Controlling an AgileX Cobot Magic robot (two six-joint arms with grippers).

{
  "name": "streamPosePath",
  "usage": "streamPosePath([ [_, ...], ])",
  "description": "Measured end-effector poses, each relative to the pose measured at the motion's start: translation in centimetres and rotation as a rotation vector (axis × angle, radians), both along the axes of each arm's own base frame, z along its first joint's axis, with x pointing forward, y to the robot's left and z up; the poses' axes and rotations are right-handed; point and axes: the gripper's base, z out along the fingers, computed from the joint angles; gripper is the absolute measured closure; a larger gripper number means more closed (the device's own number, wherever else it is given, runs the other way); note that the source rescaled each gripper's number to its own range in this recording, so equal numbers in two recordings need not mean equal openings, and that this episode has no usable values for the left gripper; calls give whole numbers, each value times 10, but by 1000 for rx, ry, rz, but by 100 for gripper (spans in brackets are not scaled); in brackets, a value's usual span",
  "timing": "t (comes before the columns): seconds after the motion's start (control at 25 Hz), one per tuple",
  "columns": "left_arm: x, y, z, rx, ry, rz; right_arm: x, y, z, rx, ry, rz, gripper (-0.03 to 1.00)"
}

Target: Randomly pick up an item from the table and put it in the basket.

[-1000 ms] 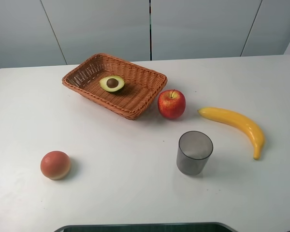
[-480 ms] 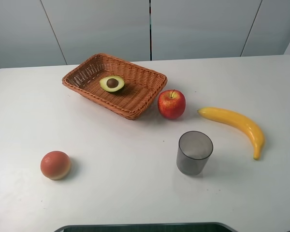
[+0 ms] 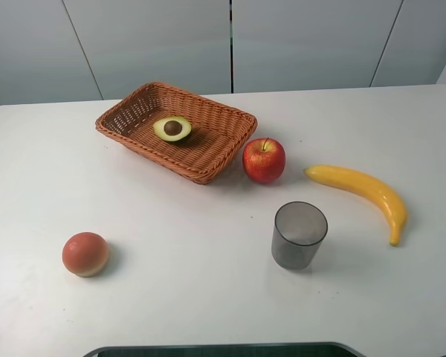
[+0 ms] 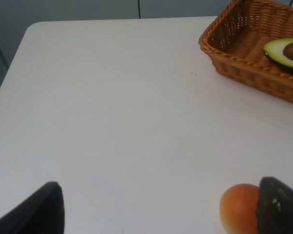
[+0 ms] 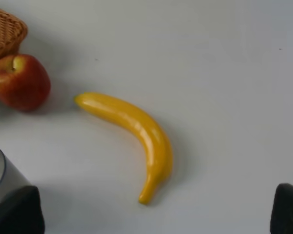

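At the near edge of the table [image 3: 208, 297], toward the left corner, lies the orange-red round fruit [image 3: 85, 253], with bare white surface on all sides of it. The left gripper [image 4: 158, 207] hangs over this part; its 2 dark fingertips [image 4: 278, 207] stand wide apart, released, with nothing between them, and one fingertip covers the side of the round fruit in the left wrist view. More to the right, near the middle of the table, stands the grey translucent cup [image 3: 299, 235], upright. Beyond it and nearer the right edge lies the yellow banana [image 3: 363, 190], curved, with its thin end pointing to the near edge. The right gripper [image 5: 158, 214] is above this region, also released, its 2 fingertips far apart with nothing between them.

Farther, the red apple [image 3: 264, 159] sits just beside the near right corner of the basket [image 3: 208, 167]; whether it touches the rim, I cannot tell. The basket stands turned at an angle in the far left-centre part, close to the far edge. The item [image 3: 172, 129], a halved avocado, lies inside the basket with its cut face and brown pit up. The far right corner and the left edge of the table have wide bare room.
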Motion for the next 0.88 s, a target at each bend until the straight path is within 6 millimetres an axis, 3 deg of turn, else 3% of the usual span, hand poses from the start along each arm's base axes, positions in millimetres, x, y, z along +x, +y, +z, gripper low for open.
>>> streamPosePath([
  [0.32, 0, 0, 0, 0, 0, 0, -17, -5, 0, 32, -112, 1, -2],
  [0.88, 0, 0, 0, 0, 0, 0, -19, -2, 0, -11, -126, 69, -2],
])
